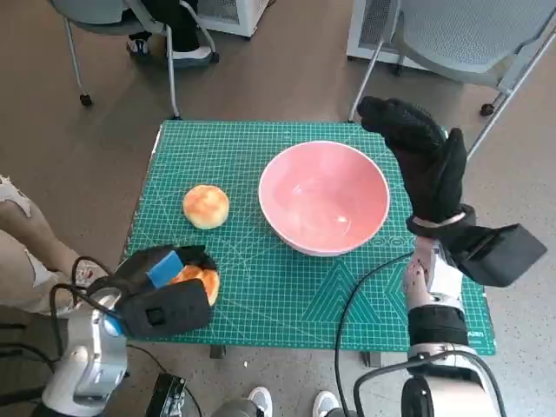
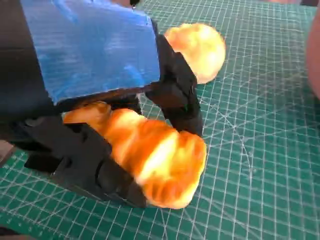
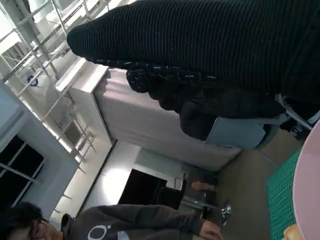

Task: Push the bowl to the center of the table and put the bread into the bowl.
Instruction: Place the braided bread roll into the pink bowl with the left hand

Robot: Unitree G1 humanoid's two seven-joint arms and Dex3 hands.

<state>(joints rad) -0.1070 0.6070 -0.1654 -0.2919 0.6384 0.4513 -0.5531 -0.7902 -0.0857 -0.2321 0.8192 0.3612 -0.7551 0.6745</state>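
A pink bowl (image 1: 324,196) stands on the green cutting mat (image 1: 261,295), a little right of the table's middle; its rim (image 3: 306,190) shows in the right wrist view. My left hand (image 1: 161,291) grips an orange-brown bread (image 2: 155,160) at the mat's near left corner; the bread (image 1: 198,280) peeks out between the black fingers (image 2: 180,95). A second, round bun (image 1: 206,207) lies free on the mat left of the bowl, and it shows beyond the hand as the bun (image 2: 197,50). My gloved right hand (image 1: 419,156) is raised beside the bowl's right side, fingers extended, holding nothing.
Chairs stand beyond the table's far edge: one at the far left (image 1: 130,26) and a grey one at the far right (image 1: 460,39). A person's leg (image 1: 22,252) is at the left edge. A seated person (image 3: 125,225) shows in the right wrist view.
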